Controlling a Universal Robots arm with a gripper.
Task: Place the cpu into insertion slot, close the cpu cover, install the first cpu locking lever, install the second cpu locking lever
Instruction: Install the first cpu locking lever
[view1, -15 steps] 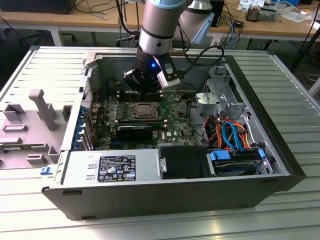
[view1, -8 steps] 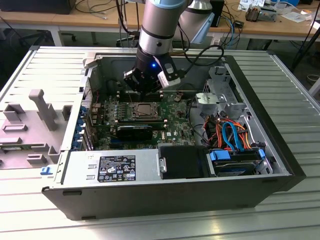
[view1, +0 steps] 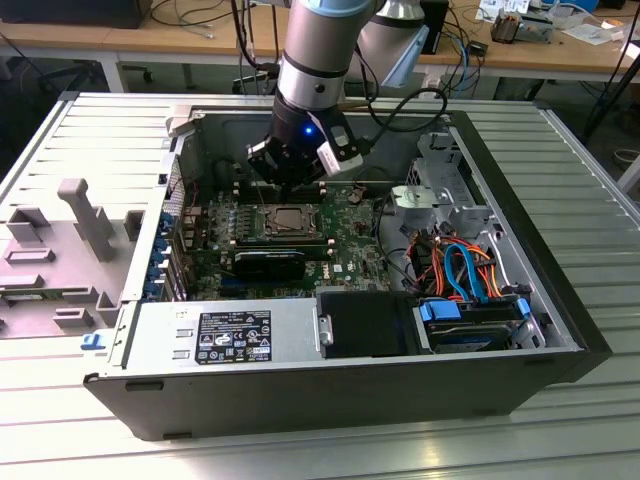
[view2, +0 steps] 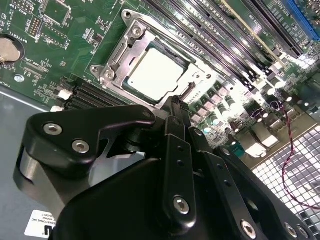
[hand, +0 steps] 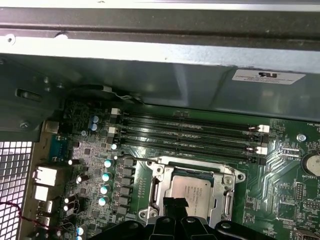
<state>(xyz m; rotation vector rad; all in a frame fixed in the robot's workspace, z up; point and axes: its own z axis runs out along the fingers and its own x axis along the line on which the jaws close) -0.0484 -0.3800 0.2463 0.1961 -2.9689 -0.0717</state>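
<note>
Silver-grey, the cpu (view2: 150, 75) lies flat in the insertion slot (view2: 107, 75) on the green circuit board (view2: 55, 55), with rows of long black slots (view2: 210, 35) running alongside. The cpu cover (view2: 120, 52) looks lowered over it, its square window framing the chip. The jaws are drawn together at their tips, poised just above one edge of the socket's rim. The open computer case (view1: 300, 400) holding the board rests on a ribbed metal tabletop (view1: 560, 140)

Ribbed silver metal table (view1: 560, 150), evenly lit. Long wooden desk (view1: 100, 40) along back, cables (view1: 200, 15) tangled on top. Grey moulded block (view1: 80, 215) on table, exterior view's left.
</note>
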